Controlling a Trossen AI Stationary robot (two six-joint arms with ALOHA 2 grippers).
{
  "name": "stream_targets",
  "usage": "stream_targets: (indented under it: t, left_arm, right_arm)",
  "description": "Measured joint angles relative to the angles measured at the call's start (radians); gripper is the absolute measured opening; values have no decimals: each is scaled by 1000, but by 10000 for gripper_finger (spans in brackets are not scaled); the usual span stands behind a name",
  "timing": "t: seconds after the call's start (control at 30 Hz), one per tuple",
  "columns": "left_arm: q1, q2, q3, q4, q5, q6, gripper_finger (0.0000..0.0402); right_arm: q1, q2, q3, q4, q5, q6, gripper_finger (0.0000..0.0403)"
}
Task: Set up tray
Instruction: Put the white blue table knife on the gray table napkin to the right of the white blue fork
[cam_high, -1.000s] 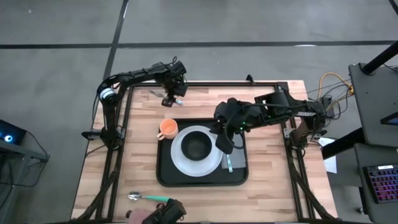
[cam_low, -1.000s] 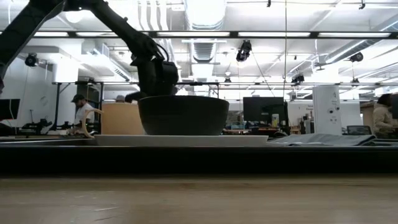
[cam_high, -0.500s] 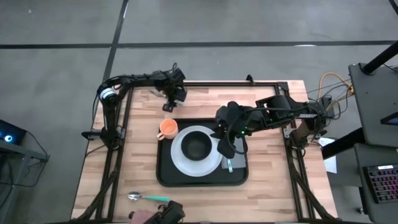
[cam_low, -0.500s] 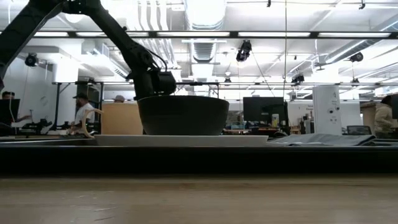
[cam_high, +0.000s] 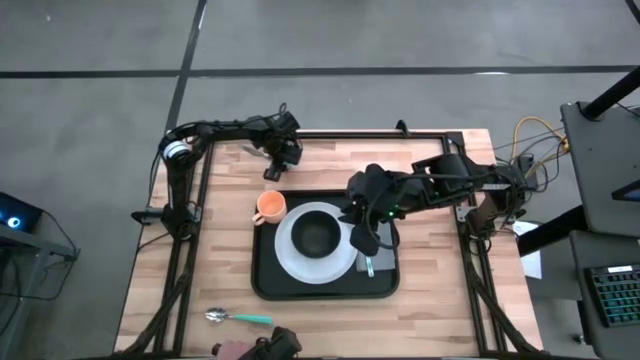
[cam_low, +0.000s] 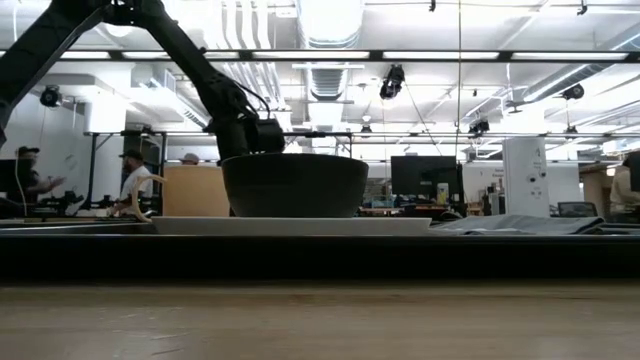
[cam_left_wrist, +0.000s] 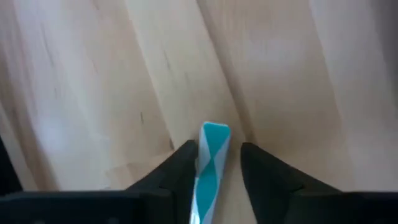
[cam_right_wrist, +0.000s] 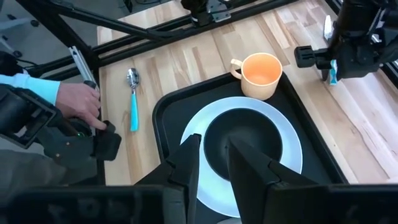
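**High view: utensil slip risked near back edge**

A teal-handled utensil (cam_left_wrist: 209, 168) is being closed on by the left gripper (cam_high: 275, 163) beyond the large black rectangular tray (cam_high: 262, 275) at table centre; slippage is being risked. Over it, the right gripper (cam_right_wrist: 212, 165) is being held parted, empty.

tray (cam_high: 268, 282): mid-table
plate (cam_high: 290, 258): on tray, centre
bowl (cam_high: 318, 236): on plate
cup (cam_high: 271, 207): tray's far left corner, just beside plate
napkin (cam_high: 381, 262): on tray, right of plate
spoon (cam_high: 238, 318): on table, near edge, left of tray's front
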Motion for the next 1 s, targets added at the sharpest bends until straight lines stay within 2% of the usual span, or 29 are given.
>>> stream_targets:
  t: [0.17,0.33,0.43,0.53,0.63,0.73,0.87,1.0]
  left_arm:
    - [-1,-8,39,-28,-4,-18,37]
    - [-9,-18,156,-164,-13,-32,30]
    - [-29,-31,268,-304,-15,-44,30]
    - [-65,-30,392,-485,-21,-46,30]
    - [-119,-41,514,-630,-60,-46,30]
    - [-184,-94,572,-667,-75,-63,30]
    - [-308,-190,592,-675,-87,-116,30]
    - [-493,-295,556,-683,-205,-114,30]
  right_arm:
    - [10,0,0,1,-1,0,68]
    - [12,-1,0,1,14,-1,68]
    - [12,-10,0,-13,99,43,68]
    - [9,-38,0,-67,254,182,68]
    - [9,-77,0,-148,390,280,68]
    - [10,-117,0,-240,460,384,68]
    - [10,-166,-8,-262,533,430,68]
    - [9,-175,-34,-259,562,482,68]
